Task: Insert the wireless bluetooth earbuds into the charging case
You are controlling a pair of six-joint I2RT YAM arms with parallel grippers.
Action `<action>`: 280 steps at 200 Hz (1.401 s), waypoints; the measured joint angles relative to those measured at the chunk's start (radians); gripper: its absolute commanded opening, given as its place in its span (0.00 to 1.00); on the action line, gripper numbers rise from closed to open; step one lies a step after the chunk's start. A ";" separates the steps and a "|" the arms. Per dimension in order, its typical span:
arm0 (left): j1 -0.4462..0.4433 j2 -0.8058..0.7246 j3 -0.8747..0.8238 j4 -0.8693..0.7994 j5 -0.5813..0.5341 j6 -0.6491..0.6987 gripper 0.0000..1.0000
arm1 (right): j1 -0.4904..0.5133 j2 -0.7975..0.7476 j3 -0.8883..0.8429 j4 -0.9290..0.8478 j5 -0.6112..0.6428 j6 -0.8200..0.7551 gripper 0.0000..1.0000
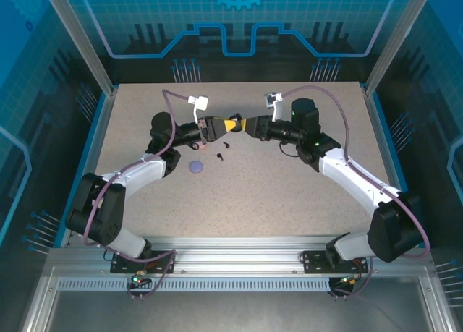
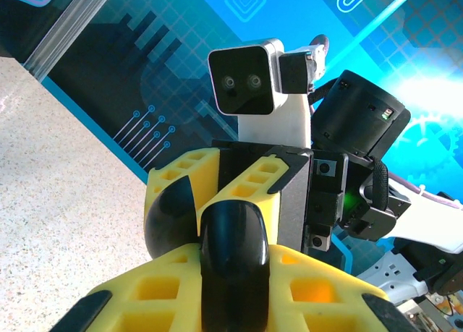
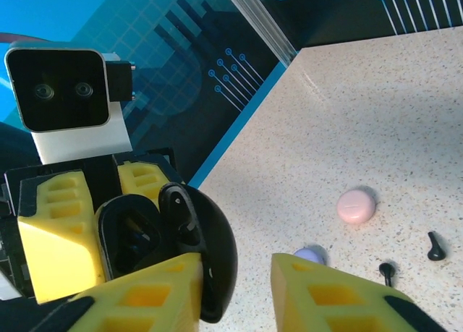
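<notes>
The speckled table (image 1: 289,194) carried both arms, the left arm (image 1: 137,174) and the right arm (image 1: 354,174) bent inward so that their tools met above the far middle of the surface; the left gripper (image 2: 233,274) was clamped on a glossy black charging case (image 3: 210,252), its yellow fingers (image 2: 145,296) pressed to either side of the shell and holding it clear of the table; the case stood open, its dark hollow turned toward the right wrist camera, and whether anything sat inside that hollow I could not tell; the right gripper (image 3: 237,274) faced it with its jaws apart, the rounded edge of the case reaching into the gap and lying against one yellow finger (image 3: 145,296), while the other finger stood clear of it with bare table showing between; below the meeting tools lay a pale pink round case (image 3: 356,206), closed and flat on the surface; near it, apart from it, lay a lavender round case (image 3: 309,255), partly hidden behind the right gripper's finger in the wrist view; smallest of all, a black earbud (image 3: 387,272) lay on the table beside the lavender case, and a second black earbud (image 3: 435,245) lay a little apart from the first, both stemmed, loose on the surface and outside any case.
</notes>
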 measured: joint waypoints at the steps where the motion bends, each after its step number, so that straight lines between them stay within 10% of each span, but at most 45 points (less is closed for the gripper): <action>1: 0.000 0.000 0.000 0.000 0.000 0.000 0.00 | 0.000 0.000 0.000 0.000 0.000 0.001 0.26; 74: 0.009 0.000 0.000 -0.001 -0.011 -0.014 0.00 | 0.006 0.032 0.020 0.008 -0.016 -0.006 0.01; 130: 0.009 0.017 0.000 0.016 -0.031 -0.021 0.56 | 0.008 0.070 0.087 -0.056 0.001 -0.032 0.00; 185: 0.057 0.018 0.003 -0.010 -0.034 0.005 0.72 | 0.007 0.075 0.187 -0.200 0.102 -0.110 0.00; 280: 0.131 0.015 0.337 -0.620 0.023 0.381 0.80 | 0.005 0.208 0.484 -0.542 0.178 -0.440 0.00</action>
